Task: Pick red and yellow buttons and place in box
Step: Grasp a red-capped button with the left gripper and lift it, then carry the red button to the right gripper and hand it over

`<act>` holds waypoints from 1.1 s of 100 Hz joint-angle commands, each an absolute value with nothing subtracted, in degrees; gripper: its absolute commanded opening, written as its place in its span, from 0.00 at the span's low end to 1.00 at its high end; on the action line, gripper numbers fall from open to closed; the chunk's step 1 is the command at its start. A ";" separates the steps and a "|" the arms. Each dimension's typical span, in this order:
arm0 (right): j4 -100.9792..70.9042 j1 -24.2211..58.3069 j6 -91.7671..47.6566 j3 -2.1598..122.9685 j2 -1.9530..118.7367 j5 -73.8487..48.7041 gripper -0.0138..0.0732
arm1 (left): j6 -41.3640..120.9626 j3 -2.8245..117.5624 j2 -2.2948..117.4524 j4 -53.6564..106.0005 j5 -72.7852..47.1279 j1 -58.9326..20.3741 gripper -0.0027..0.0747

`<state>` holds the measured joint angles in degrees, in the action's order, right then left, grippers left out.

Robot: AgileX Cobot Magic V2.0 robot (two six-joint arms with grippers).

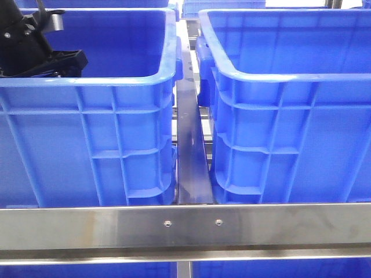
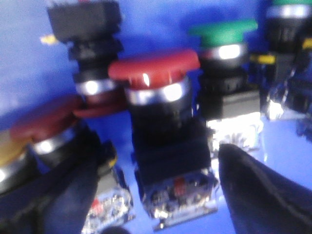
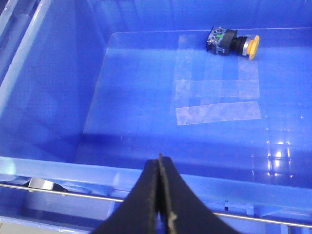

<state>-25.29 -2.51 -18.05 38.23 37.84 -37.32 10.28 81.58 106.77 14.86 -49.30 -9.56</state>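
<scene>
Nearest in the front view runs a brushed steel rail (image 1: 185, 227) with two small screws, and a narrow steel strip (image 1: 190, 145) leads away from it between two glossy, ribbed blue plastic crates. The left crate (image 1: 87, 139) has the black left claw (image 1: 58, 61) dipped inside its far corner; the right crate (image 1: 290, 127) stands just beside it across the strip.

In the left wrist view, that claw's dark fingers (image 2: 258, 195) are spread apart around an upright red mushroom-head button (image 2: 156, 73): domed cap upward, chrome collar beneath, black square body, its long axis vertical. Other red buttons (image 2: 44, 117) crowd beside it, and a green button (image 2: 224, 31) stands farther off, all blurred.

In the right wrist view, the right claw (image 3: 160, 195) is clenched, pads pressed together, gripping nothing, above the near crate wall. On the smooth floor beyond, past pale tape patches (image 3: 217, 92), a yellow button (image 3: 233, 44) lies on its side, cap pointing away from its black body.
</scene>
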 commanded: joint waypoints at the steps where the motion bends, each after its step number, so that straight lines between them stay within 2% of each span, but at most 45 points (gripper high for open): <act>1: -26.39 -2.49 -18.70 39.71 37.61 -33.52 0.08 | 9.74 83.36 104.24 16.06 -46.50 -9.39 0.67; 10: -26.39 -2.49 -18.70 39.71 37.61 -33.52 0.08 | 9.74 83.36 104.24 16.06 -46.47 -9.39 0.60; 30: -26.39 -2.49 -18.70 39.71 37.61 -33.52 0.08 | 9.74 83.36 104.24 16.06 -47.14 -9.39 0.14; 39: -26.39 -2.49 -18.70 39.71 37.61 -33.52 0.08 | 9.86 83.36 103.99 16.06 -47.17 -9.39 0.04; 66: -27.94 -0.19 -18.70 39.89 38.32 -33.45 0.08 | 17.74 83.36 97.97 19.08 -51.67 -9.39 0.03; 89: -31.10 4.30 -18.70 42.67 41.67 -35.10 0.09 | 33.16 83.12 91.54 31.40 -60.69 -9.50 0.03; 99: -31.64 6.60 -18.84 45.21 44.64 -37.45 0.20 | 38.18 83.12 88.76 34.68 -65.28 -10.81 0.03; 110: -33.16 8.73 -18.84 48.15 48.89 -39.09 0.49 | 40.22 83.12 87.19 35.26 -67.85 -13.12 0.03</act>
